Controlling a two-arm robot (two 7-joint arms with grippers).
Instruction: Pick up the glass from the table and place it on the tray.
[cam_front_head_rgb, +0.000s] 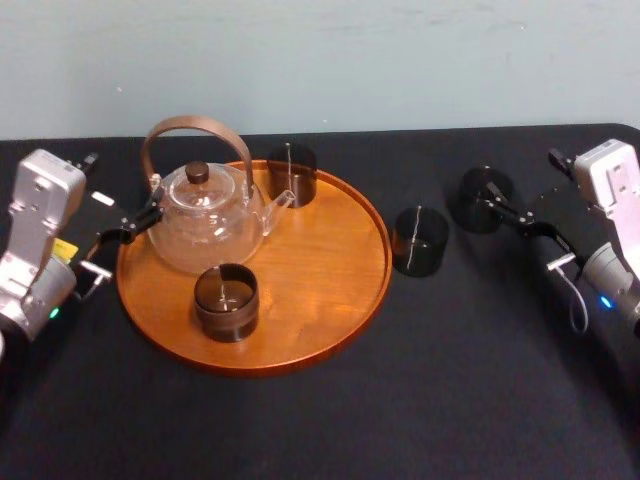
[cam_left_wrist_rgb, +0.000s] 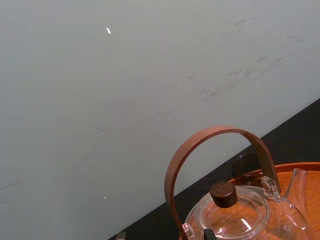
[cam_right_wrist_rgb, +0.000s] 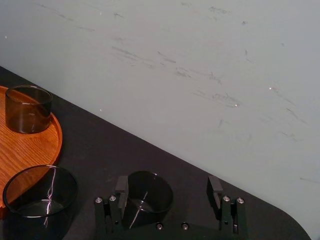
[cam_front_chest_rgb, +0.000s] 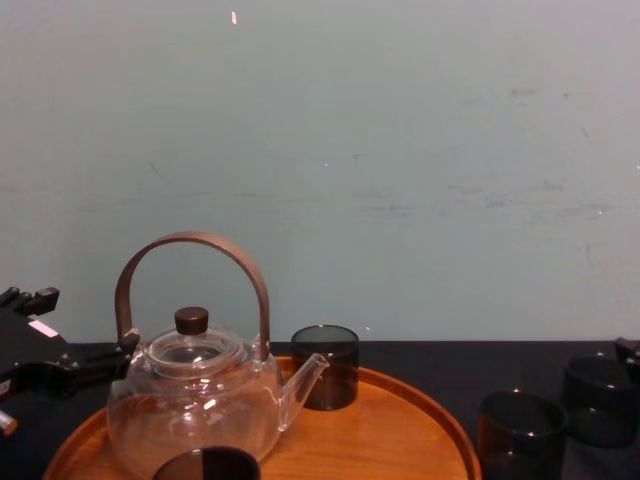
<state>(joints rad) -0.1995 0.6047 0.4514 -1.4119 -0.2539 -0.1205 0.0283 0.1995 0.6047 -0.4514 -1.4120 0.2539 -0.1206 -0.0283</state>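
Note:
Two dark smoked glasses stand on the black table (cam_front_head_rgb: 450, 390), right of the round wooden tray (cam_front_head_rgb: 330, 270). The farther-right glass (cam_front_head_rgb: 483, 198) (cam_right_wrist_rgb: 147, 192) (cam_front_chest_rgb: 600, 395) is upright, just ahead of my right gripper (cam_front_head_rgb: 522, 175) (cam_right_wrist_rgb: 168, 187). That gripper is open. The glass lies between the lines of its two fingers, close to one fingertip (cam_right_wrist_rgb: 121, 186), and nothing is held. The other table glass (cam_front_head_rgb: 420, 240) (cam_right_wrist_rgb: 40, 192) stands beside the tray's rim. My left gripper (cam_front_head_rgb: 122, 188) (cam_front_chest_rgb: 78, 322) hangs open at the tray's left edge, by the teapot.
On the tray stand a glass teapot (cam_front_head_rgb: 205, 225) with a brown hoop handle, a dark glass (cam_front_head_rgb: 292, 172) at the back, and another (cam_front_head_rgb: 226, 300) at the front. The tray's front right is bare wood. A pale wall rises behind the table.

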